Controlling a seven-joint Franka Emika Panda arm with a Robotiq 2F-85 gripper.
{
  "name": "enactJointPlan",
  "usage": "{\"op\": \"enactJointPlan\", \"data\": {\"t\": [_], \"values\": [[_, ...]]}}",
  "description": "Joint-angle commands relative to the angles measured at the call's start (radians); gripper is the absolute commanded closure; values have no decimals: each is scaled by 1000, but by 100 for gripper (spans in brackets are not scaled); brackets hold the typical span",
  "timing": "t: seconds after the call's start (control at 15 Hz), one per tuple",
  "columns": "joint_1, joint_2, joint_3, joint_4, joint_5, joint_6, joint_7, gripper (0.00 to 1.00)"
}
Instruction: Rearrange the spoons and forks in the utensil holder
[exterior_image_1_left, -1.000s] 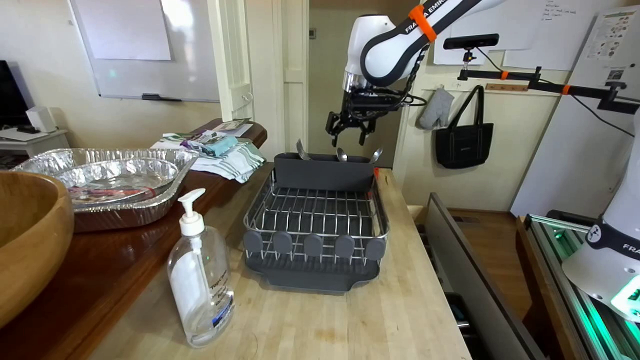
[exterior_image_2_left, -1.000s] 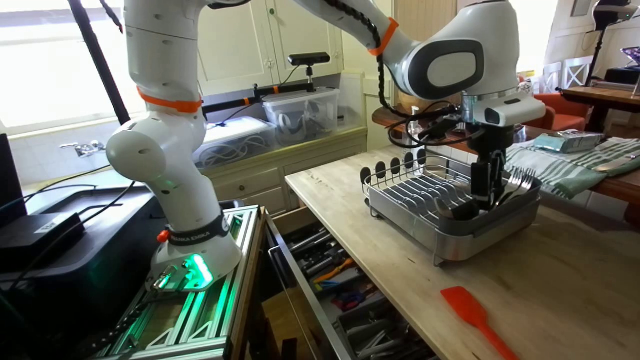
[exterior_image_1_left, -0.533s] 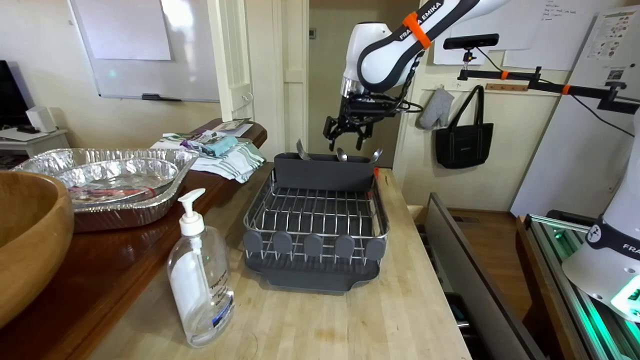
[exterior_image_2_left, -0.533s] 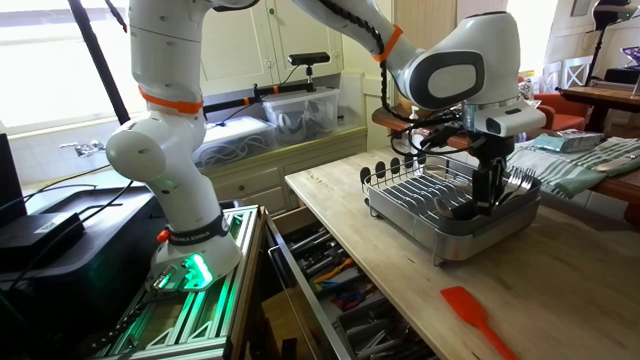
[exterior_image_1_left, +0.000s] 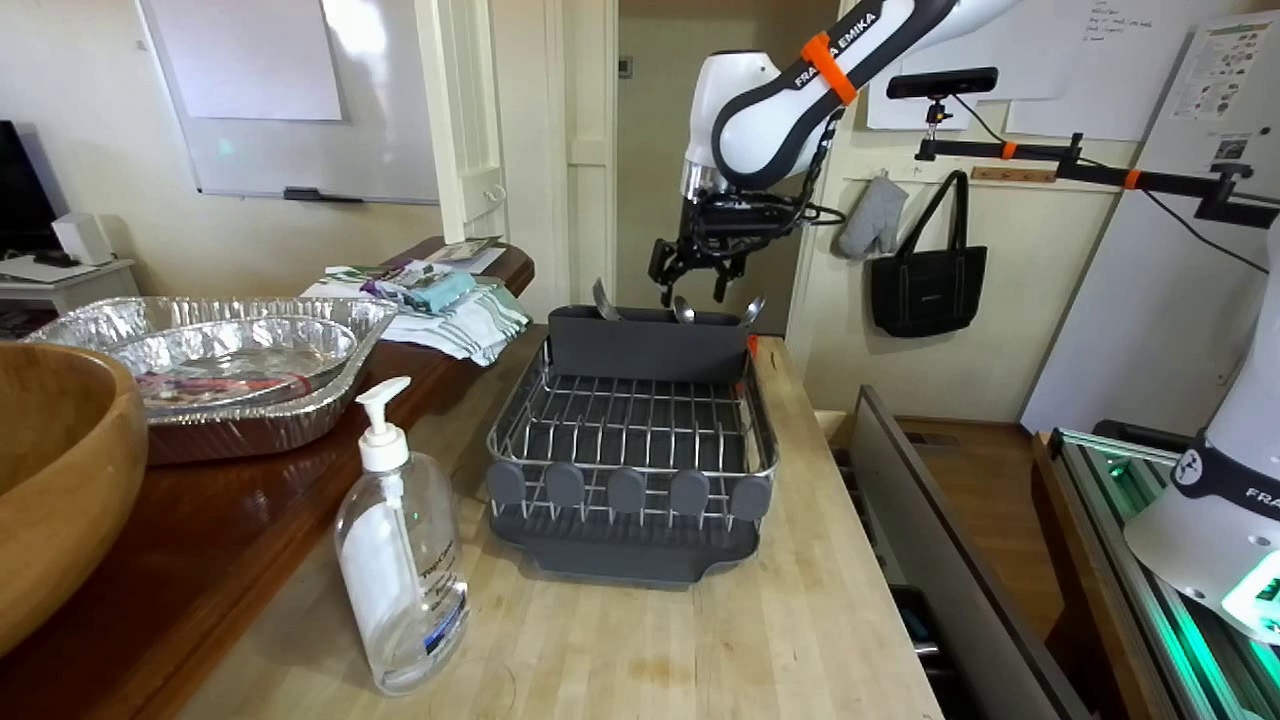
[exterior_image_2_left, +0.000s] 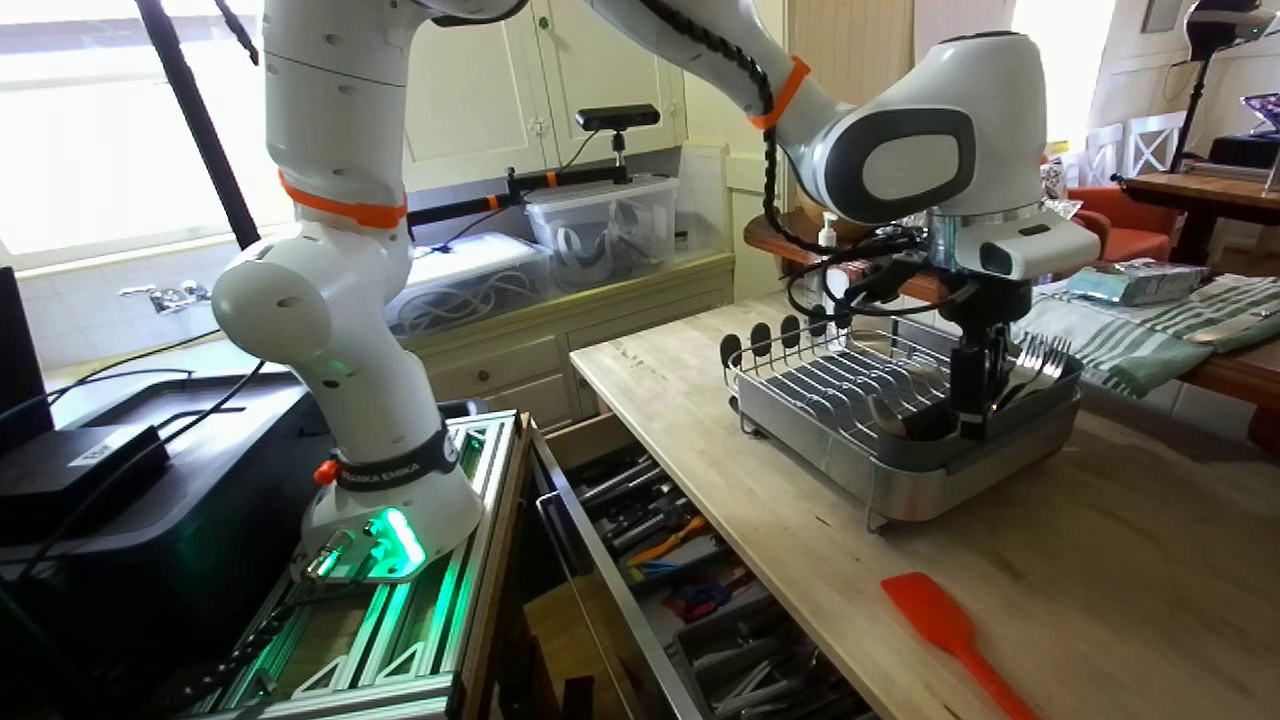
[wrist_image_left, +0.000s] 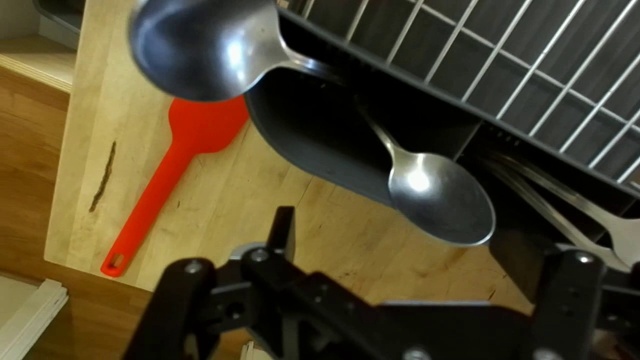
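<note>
The dark grey utensil holder (exterior_image_1_left: 648, 347) sits at one end of the dish rack; its compartments show in the wrist view (wrist_image_left: 320, 170). One spoon (wrist_image_left: 200, 50) leans in the end compartment, close to the camera. A second spoon (wrist_image_left: 440, 195) leans out near the middle. Forks (exterior_image_2_left: 1040, 360) stand at the far end, their necks (wrist_image_left: 565, 207) partly cut off in the wrist view. My gripper (wrist_image_left: 430, 237) is open and empty, its fingers pointing down. It is at the holder's outer side, around the middle spoon's bowl in the wrist view; contact cannot be told.
The dish rack (exterior_image_2_left: 800, 425) stands on the wooden table. A red spatula (exterior_image_2_left: 940, 612) lies beside it. A drawer (exterior_image_2_left: 620, 580) full of utensils is open along the table edge. A pump bottle (exterior_image_1_left: 400, 570) stands at the rack's opposite end.
My gripper has come down toward the holder, mostly in the first half second, with a slight sideways shift. It stays open. The spoons, forks and rack have not visibly moved.
</note>
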Motion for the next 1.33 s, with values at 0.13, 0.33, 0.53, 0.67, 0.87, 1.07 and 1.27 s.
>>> {"op": "enactJointPlan", "data": {"t": [0.13,0.33,0.53,0.67,0.87,1.07,1.27], "values": [[8,-10,-16,7,-49,-79,-37,0],[9,-18,-14,4,-70,-107,-56,0],[16,-21,-22,4,-109,-127,-47,0],[21,-26,-28,1,-142,-135,-40,0],[21,-35,-31,-4,-179,-150,-42,0],[21,-46,-29,-12,-207,-166,-53,0],[17,-56,-21,-16,-217,-190,-81,0]]}}
